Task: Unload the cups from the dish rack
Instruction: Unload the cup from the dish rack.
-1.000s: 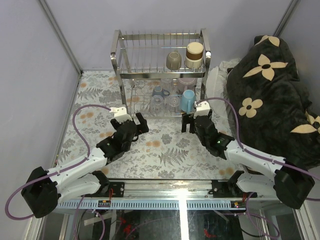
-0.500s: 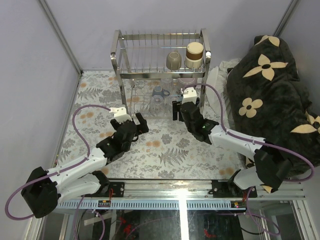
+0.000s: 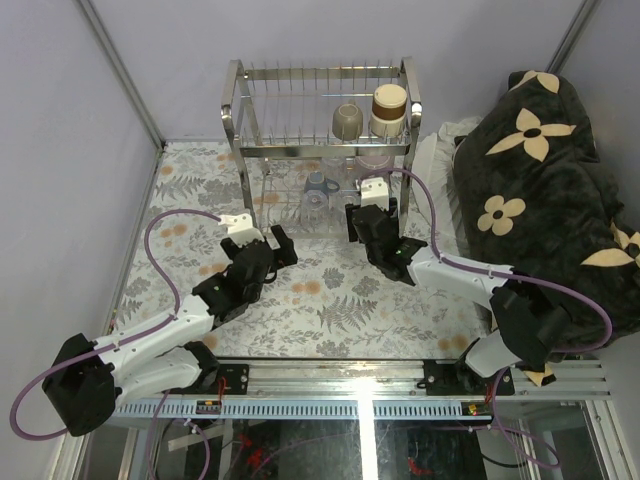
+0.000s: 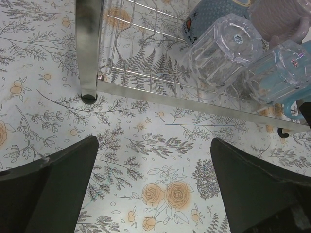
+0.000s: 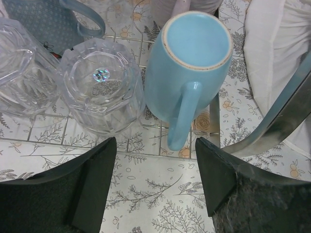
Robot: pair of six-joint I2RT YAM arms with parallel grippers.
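The dish rack (image 3: pixel 243 150) stands at the back of the table. Its upper tier holds an olive-grey mug (image 3: pixel 347 121) and a brown-and-cream cup (image 3: pixel 389 108). On the lower tier stand a grey-blue cup (image 3: pixel 318 185) and clear glasses (image 3: pixel 313 208). In the right wrist view a light blue mug (image 5: pixel 192 63) stands upside down beside a clear glass (image 5: pixel 102 82), its handle pointing at my right gripper (image 5: pixel 155 160). That gripper is closing at the rack's front edge with the handle lined up between its fingers. My left gripper (image 4: pixel 153 174) hangs open over the tablecloth in front of the rack's left post (image 4: pixel 88 48).
A dark cushion with cream flowers (image 3: pixel 550 180) fills the right side, with a white cloth (image 5: pixel 272 48) just right of the rack. A chrome rack post (image 5: pixel 277 121) runs close to my right finger. Grey walls close in the back and left.
My right arm has swung left and forward up to the rack's lower tier, and its jaws have narrowed somewhat. The left arm has not moved.
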